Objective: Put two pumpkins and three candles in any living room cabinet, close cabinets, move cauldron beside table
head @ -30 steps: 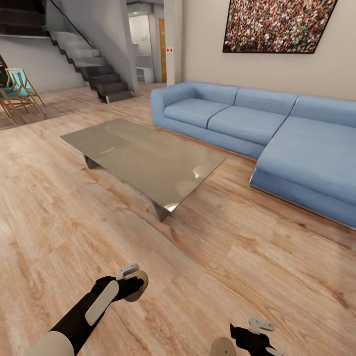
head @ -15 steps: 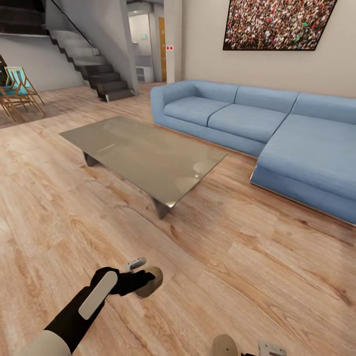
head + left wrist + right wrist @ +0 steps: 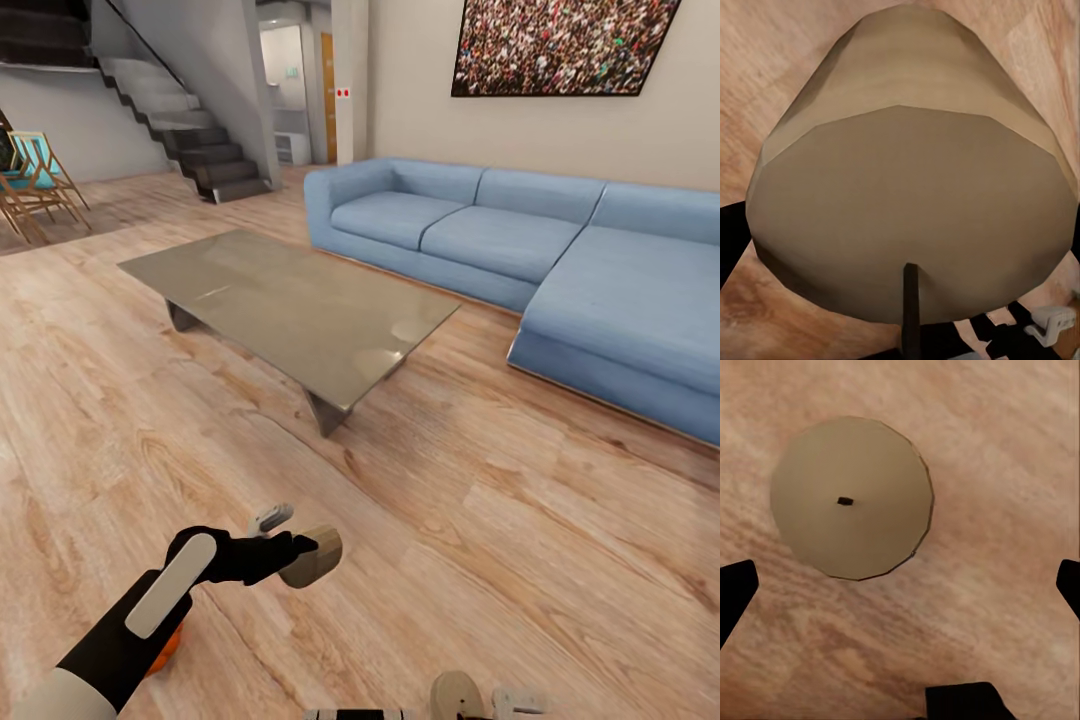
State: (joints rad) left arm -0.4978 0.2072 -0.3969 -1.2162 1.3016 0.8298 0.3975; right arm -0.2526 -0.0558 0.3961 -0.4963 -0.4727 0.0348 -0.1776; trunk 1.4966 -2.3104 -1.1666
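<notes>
While the left gripper (image 3: 300,553) is clamped on a candle (image 3: 312,557) held tilted above the wooden floor (image 3: 520,560), the left wrist view has that candle (image 3: 907,202) close up, its dark wick visible. A second candle (image 3: 853,497) stands upright on the floor beneath the right gripper (image 3: 900,585), whose fingers are spread wide and apart from it; it also appears at the head view's lower edge (image 3: 455,695). An orange pumpkin (image 3: 165,645) peeks out from under the left forearm. Further ahead: low glass table (image 3: 290,310), blue sofa (image 3: 520,240).
</notes>
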